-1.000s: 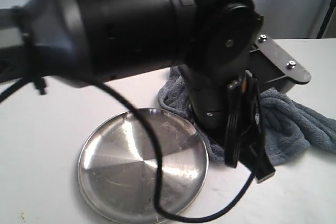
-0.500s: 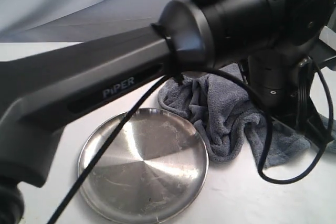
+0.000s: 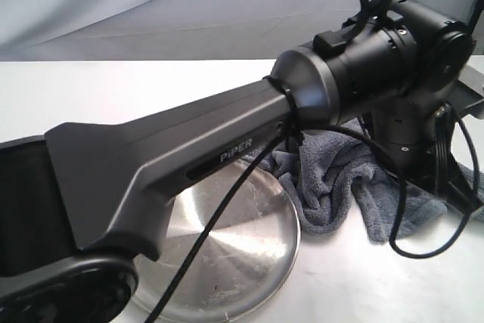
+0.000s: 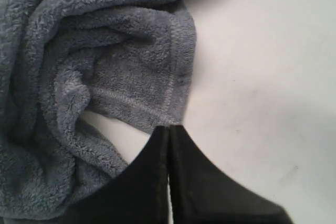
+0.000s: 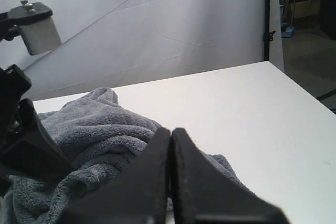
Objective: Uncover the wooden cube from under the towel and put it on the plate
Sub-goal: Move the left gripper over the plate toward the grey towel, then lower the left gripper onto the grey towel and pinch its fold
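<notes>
The blue-grey towel [image 3: 340,183] lies bunched in folds on the white table, right of the steel plate [image 3: 253,236]. No wooden cube shows in any view. My left gripper [image 4: 169,128] is shut, with its tips at the stitched hem corner of the towel [image 4: 110,66]; no cloth is visible between them. My right gripper [image 5: 170,129] is also shut and holds nothing. It hovers well above the table by the near side of the towel [image 5: 94,121].
The left arm [image 3: 212,149] stretches across the exterior view and hides much of the plate's left half. Its wrist [image 3: 404,66] stands over the towel, with a loose black cable [image 3: 423,251] hanging by it. White table [image 5: 236,103] spreads beyond the towel.
The left arm has swung to the right and stretched out across the view. Its wrist moved from beside the plate to over the towel's right part, and the arm now covers more of the plate.
</notes>
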`<state>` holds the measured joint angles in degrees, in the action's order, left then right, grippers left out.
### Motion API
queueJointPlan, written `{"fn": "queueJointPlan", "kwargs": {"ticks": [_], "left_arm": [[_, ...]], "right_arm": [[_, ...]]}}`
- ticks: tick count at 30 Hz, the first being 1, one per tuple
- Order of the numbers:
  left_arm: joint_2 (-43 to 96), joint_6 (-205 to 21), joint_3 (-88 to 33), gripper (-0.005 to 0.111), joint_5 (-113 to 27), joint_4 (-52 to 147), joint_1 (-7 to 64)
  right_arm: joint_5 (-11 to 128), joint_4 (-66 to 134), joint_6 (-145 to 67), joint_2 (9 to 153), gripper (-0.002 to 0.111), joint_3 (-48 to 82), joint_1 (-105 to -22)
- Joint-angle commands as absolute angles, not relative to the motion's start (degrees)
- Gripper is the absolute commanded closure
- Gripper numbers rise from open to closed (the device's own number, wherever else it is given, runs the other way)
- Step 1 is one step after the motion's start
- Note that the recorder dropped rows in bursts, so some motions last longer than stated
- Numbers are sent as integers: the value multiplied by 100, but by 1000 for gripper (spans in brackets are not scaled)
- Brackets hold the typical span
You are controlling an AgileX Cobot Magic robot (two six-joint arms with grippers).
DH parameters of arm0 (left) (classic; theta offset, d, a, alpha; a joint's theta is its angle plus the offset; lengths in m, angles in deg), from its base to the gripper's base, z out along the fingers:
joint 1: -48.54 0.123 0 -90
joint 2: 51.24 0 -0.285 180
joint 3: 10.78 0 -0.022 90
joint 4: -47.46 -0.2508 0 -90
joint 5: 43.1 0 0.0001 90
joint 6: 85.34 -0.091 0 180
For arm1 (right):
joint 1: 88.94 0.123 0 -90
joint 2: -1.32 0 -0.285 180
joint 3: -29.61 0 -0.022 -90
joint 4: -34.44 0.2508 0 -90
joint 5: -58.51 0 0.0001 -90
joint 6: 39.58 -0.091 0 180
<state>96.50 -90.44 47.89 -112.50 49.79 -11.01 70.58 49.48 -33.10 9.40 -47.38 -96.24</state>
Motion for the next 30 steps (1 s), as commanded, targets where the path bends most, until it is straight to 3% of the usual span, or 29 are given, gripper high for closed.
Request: {"fn": "queueJointPlan", "kwargs": {"ticks": [1, 18, 25, 30], "left_arm": [[9723, -8912, 4825, 107, -11036, 5382, -710], [9754, -9016, 4814, 107, -11306, 5409, 866], [9448, -9432, 4780, 107, -11306, 4947, 642], [9012, -9290, 3934, 107, -11306, 4874, 462]], "right_arm": [[7053, 4973, -3267, 910, 108, -4760, -9616], [7053, 4973, -3267, 910, 108, -4760, -9616], [7053, 4973, -3267, 910, 108, -4760, -9616], [7053, 4973, -3267, 910, 108, -4760, -9616]]}}
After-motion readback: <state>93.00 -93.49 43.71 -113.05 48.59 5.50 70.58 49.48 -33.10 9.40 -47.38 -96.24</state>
